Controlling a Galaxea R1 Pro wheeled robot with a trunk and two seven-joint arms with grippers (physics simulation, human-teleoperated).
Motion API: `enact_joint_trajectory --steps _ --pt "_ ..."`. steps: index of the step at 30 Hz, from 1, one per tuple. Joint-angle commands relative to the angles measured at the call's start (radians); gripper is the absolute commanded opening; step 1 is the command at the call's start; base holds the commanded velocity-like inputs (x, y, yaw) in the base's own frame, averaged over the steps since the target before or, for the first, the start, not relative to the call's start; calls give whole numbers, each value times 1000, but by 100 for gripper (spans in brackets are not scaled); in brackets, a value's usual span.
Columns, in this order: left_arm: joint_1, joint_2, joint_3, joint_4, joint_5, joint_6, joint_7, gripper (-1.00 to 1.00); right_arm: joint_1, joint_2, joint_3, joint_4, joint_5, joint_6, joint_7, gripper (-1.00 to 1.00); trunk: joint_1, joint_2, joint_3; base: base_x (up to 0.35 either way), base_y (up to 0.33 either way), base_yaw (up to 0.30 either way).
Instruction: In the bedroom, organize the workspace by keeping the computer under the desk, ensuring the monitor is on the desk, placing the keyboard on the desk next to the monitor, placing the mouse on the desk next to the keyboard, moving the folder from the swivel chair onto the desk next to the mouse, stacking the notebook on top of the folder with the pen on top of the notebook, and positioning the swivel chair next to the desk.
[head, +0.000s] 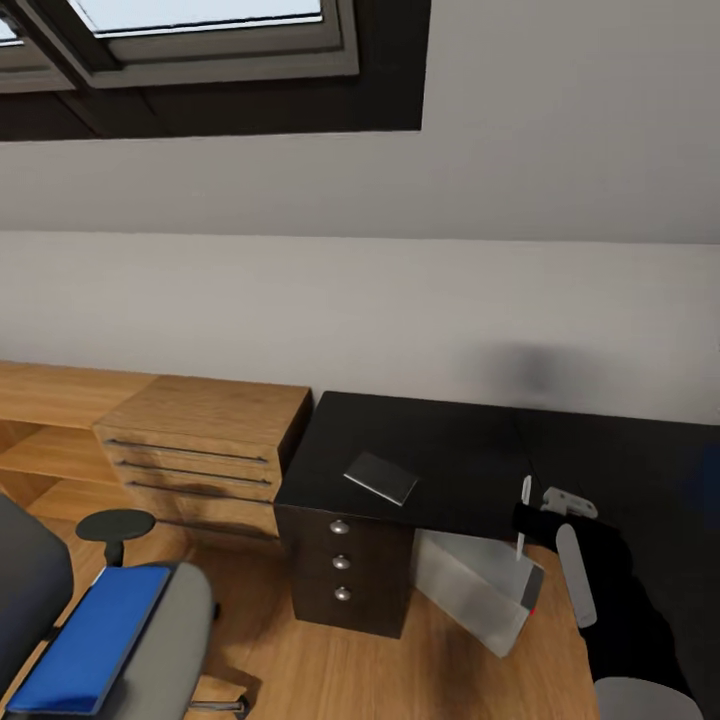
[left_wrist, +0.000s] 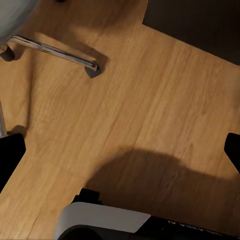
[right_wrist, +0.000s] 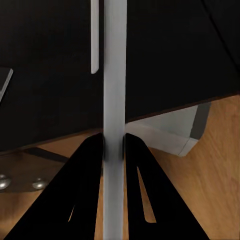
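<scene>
Over the near edge of the desk (head: 450, 450), right of its drawers, the right gripper (right_wrist: 114, 145) holds the pen (head: 522, 518) roughly level; jaws clamped on the shaft, seen pinched between the two black fingers (right_wrist: 82, 170) in the right wrist view. Pen is held above the desk edge; contact with the top cannot be told. Notebook (head: 381, 477) lies flat on the desk, left of the pen, well apart from it, above the three knobbed drawers (head: 341, 560). Computer (head: 480, 590) sits tilted on the floor under the desk, right of the drawers, just below the pen. Folder (head: 95, 635) lies on the seat of the swivel chair (head: 185, 610) at near left. Wooden drawer unit (head: 200, 445) stands touching the desk's left side. Left gripper (left_wrist: 120, 155) hangs over bare wood floor (left_wrist: 150, 90) near a chrome chair leg (left_wrist: 55, 50); jaws wide apart, holding nothing.
</scene>
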Motion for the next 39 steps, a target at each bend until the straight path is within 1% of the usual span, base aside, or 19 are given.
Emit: enact_joint_trajectory --steps 1,7,13,17,21,24,30,35,38,39 --pt "-1 -1 4 0 0 -3 -1 100 -1 0 0 2 -11 3 -8 -100 0 -1 -1 59 -5 -20" --pt "-1 0 5 0 0 -3 -1 100 -1 -4 1 24 -9 -28 -5 -100 0 -1 -1 231 -2 -7" --pt "-1 0 5 0 0 -2 0 100 -1 -5 3 43 -2 -38 -4 -100 0 -1 -1 306 -28 -1" --pt "-1 0 5 0 1 -2 0 100 -1 -6 5 65 28 -42 -2 -100 0 -1 -1 267 -71 0" --pt "-1 0 5 0 1 -1 0 100 -1 -6 9 90 72 -64 5 -100 0 -1 -1 229 -97 0" --pt "-1 0 5 0 1 -1 0 100 -1 -7 14 104 84 -70 13 -100 0 -1 -1 202 -124 0" --pt "-1 0 4 2 1 0 -1 100 -1 -8 75 117 116 -73 24 -100 0 -1 -1 148 -98 0" --pt "-1 0 4 2 1 0 -1 100 -1 -7 110 153 125 -73 25 -100 0 -1 -1 27 -17 0" --pt "-1 0 4 2 1 0 -1 100 -1 -9 156 166 126 -74 25 -100 0 -1 -1 6 -4 0" --pt "-1 0 4 2 1 0 -1 100 -1 -9 163 167 127 -74 25 -100 0 -1 -1 10 -2 0"
